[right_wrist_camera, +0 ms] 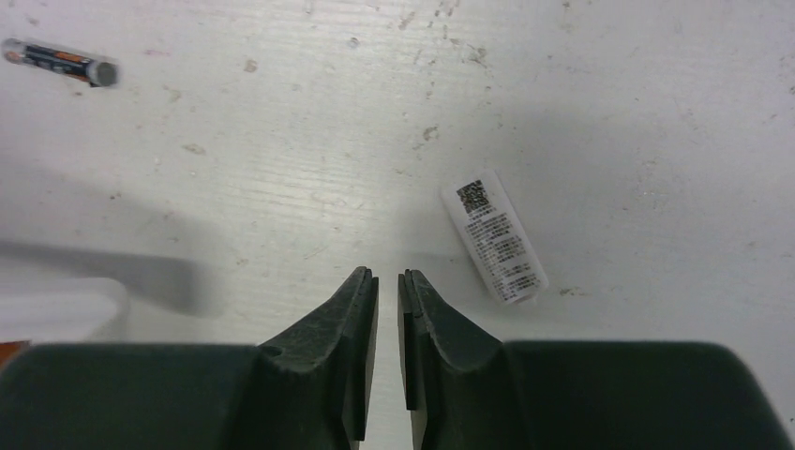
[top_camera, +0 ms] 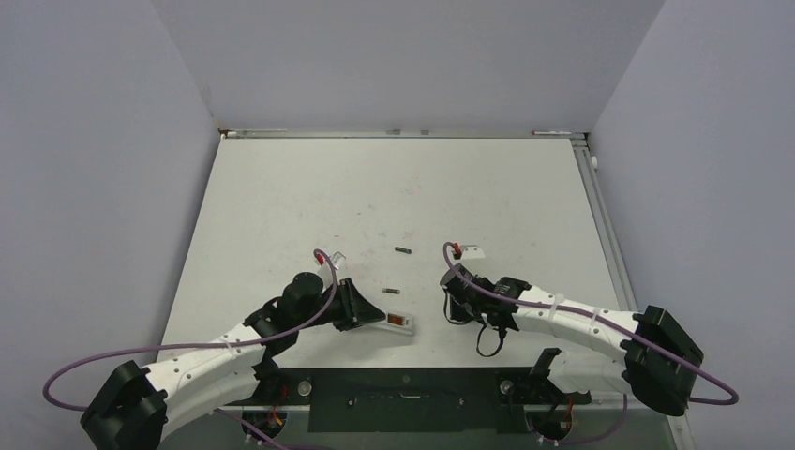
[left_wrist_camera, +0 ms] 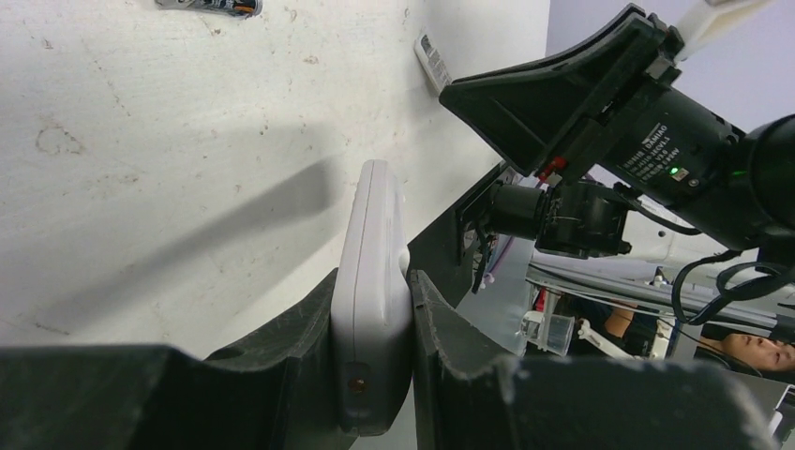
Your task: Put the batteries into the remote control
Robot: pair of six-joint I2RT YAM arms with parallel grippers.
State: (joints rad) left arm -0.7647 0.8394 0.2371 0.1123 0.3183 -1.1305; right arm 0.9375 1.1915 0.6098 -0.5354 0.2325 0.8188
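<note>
Clearly the step in hand is repositioning the remote. The left gripper [left_wrist_camera: 373, 286] has its jaws clamped on one end of the remote control [left_wrist_camera: 370, 216], which juts out low over the desk [top_camera: 281, 206] towards the other arm. The right gripper [right_wrist_camera: 386, 281] hovers nearby with its jaws almost together, a thin slit between them and nothing inside.

Both cells lie loose on the desk: the near battery [top_camera: 392, 291] just beyond the remote, and the far battery [top_camera: 404, 250] a little further up.

To fetch a cell well, I judge the right jaws should spread, come down square across the near battery's middle and close gently. A smooth round cylinder will roll or squirt out of a skewed pinch. The left arm should hold the brownish recess [top_camera: 401, 322] facing up and level.

The remote is smooth white plastic with rounded edges. The batteries are thin dark cylinders with a printed wrap. The desk is pale, scuffed and speckled. A small white labelled piece [right_wrist_camera: 494, 239], possibly the cover, lies near the right jaws.
</note>
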